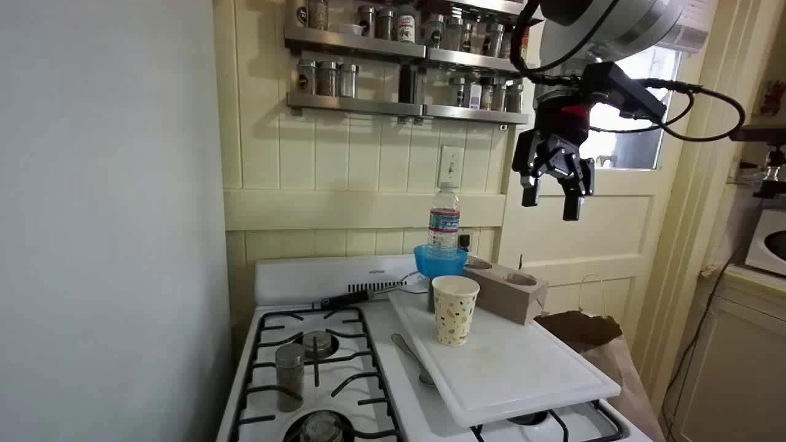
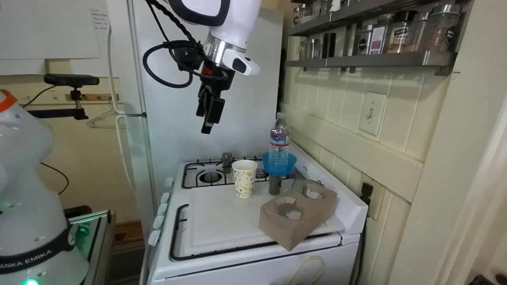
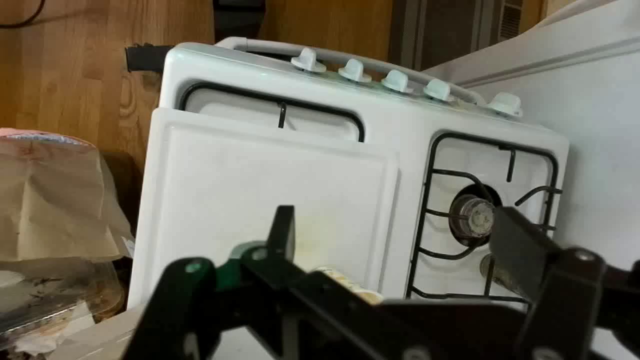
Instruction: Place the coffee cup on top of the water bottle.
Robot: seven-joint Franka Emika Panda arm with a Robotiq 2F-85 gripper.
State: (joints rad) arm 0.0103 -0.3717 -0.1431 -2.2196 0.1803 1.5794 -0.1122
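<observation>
My fingers (image 1: 571,207) are hanging high, tips pointing down, spread wide apart; the wrist view is showing a broad gap between them. Well below, in an exterior view, the coffee cup (image 1: 454,316) is standing upright on a white cutting board (image 1: 522,380), near its left edge. Beyond it, slightly left, the water bottle (image 1: 443,222) is rising upright from a blue bowl (image 1: 439,265), which is sitting on a dark canister (image 2: 275,185). To the bottle's right, a brown carton (image 1: 500,298) with two round holes is resting on the board's far side. Farther left, a spoon (image 1: 412,356) is lying just beside the board, and a lidded jar (image 1: 289,377) is standing among black burner grates (image 1: 316,362).
</observation>
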